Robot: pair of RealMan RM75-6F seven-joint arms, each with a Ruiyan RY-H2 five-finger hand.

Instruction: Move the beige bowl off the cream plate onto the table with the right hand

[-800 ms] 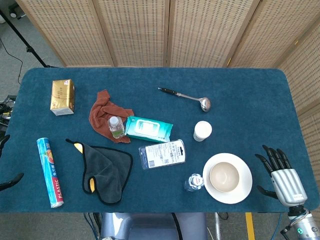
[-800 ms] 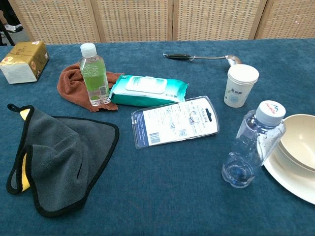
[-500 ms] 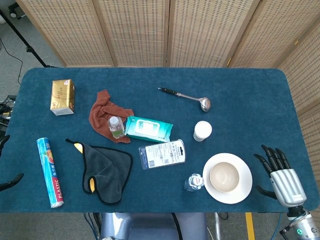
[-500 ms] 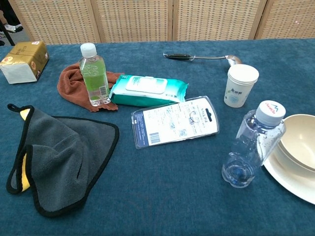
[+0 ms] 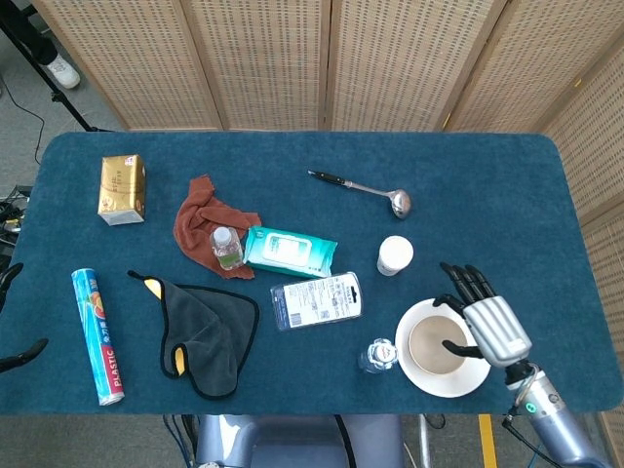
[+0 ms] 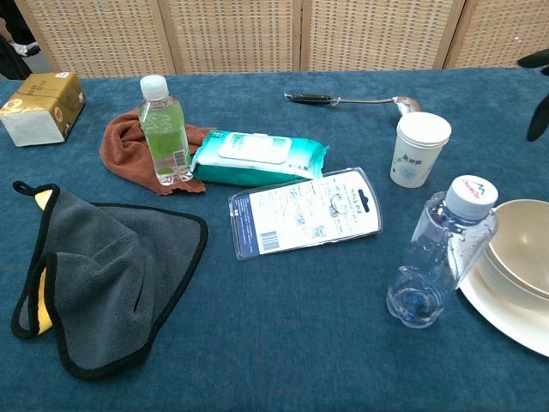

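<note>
Table [image 5: 507,185]: beige bowl [image 5: 436,345] upright, mouth up

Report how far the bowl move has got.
Nothing is done yet: the beige bowl sits in the cream plate. In hand: the right hand hangs over the plate's right edge, fingers apart, the thumb reaching over the bowl's rim; contact cannot be told. Left: grip the bowl, lift it off and set it on the blue table.
</note>
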